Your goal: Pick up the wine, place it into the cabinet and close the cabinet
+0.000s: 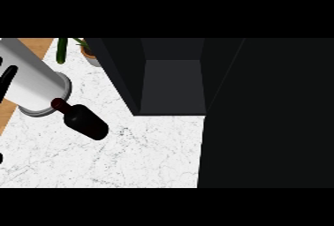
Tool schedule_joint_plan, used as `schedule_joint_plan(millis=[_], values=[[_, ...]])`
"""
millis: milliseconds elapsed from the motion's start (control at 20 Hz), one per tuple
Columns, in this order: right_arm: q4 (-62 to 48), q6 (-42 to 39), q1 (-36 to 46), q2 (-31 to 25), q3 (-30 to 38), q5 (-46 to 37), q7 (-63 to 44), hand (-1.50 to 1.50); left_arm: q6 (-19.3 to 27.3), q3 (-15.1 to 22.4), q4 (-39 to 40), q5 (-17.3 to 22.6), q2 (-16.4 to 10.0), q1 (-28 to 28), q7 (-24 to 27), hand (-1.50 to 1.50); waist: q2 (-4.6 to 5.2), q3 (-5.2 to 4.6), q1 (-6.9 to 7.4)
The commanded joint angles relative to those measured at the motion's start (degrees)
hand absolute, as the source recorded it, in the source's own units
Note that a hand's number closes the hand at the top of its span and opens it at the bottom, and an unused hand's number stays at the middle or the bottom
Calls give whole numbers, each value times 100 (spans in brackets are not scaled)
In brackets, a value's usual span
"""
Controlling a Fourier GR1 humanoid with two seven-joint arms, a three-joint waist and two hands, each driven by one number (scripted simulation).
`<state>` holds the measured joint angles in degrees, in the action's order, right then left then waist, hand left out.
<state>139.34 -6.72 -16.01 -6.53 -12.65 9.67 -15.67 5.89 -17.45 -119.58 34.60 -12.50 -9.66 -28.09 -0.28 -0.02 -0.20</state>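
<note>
My left hand [8, 79] is at the left edge, fingers straight, holding nothing; my right hand's out of view. The wine [86, 121] sits just right of it on the counter [130, 159], neck toward my hand, base toward the open cabinet [173, 84].

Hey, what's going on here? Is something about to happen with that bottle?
A robot is meant to put the wine in the cabinet and shut it. Right now the wine bottle sits on the counter with no hand on it. A white cylinder stands just beside the bottle's neck, and the left hand shows at the picture's left edge. The cabinet stands open. The right hand is out of sight.
</note>
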Motion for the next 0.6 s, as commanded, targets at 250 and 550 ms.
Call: schedule_joint_plan(millis=[250,550], values=[[1425,345,-464,58,-914,-373,-891,-150,567,-420,-543,353,-385,-176,-801,-150,1,-2,-17],[1598,520,-177,9,-770,-324,-1167,-150,1192,-437,-920,410,-721,-620,-1470,-150,-1,2,-26]])
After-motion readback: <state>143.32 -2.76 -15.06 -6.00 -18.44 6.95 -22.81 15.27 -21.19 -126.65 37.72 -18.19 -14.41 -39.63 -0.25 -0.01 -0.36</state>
